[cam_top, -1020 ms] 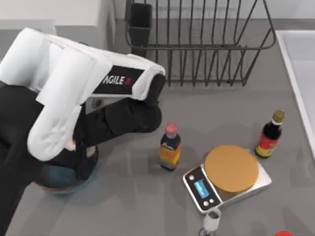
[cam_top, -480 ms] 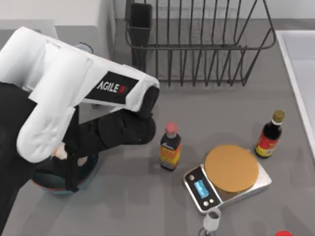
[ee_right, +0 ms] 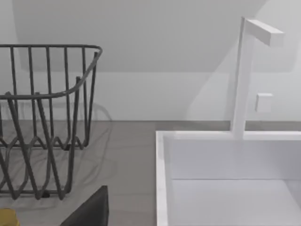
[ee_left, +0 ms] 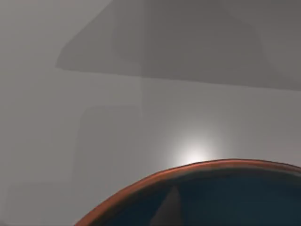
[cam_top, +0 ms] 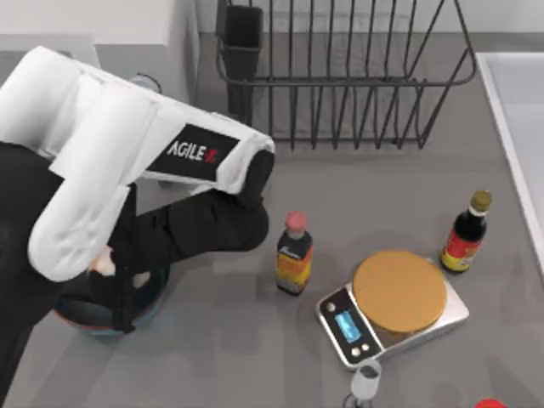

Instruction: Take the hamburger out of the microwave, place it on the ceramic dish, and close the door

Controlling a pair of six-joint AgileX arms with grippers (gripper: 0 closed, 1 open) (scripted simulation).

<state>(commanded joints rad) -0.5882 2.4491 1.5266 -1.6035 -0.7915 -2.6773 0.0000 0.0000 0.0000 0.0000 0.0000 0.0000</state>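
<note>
Hamburger (cam_top: 104, 264): you see a small pale patch of it at the near-left of the bench (cam_top: 357, 195), right at the left tool (cam_top: 119, 285), over the ceramic dish (cam_top: 153, 299). The left arm's white and black links cover most of that spot from above, so you cannot tell how far the tool's fingers are spread or whether they have hold of the hamburger. In the left wrist view the dish's reddish-brown rim (ee_left: 188, 170) curves across, with dark blue glaze inside it. Behind the arm stands the white microwave (cam_top: 127, 30). To the right on the bench you have a wire rack (cam_top: 340, 76), a red-capped bottle (cam_top: 294, 255), a scale with a tan disc (cam_top: 398, 291) and a dark bottle (cam_top: 466, 234). The right wrist view shows the rack and a white sink (ee_right: 225, 174).
</note>
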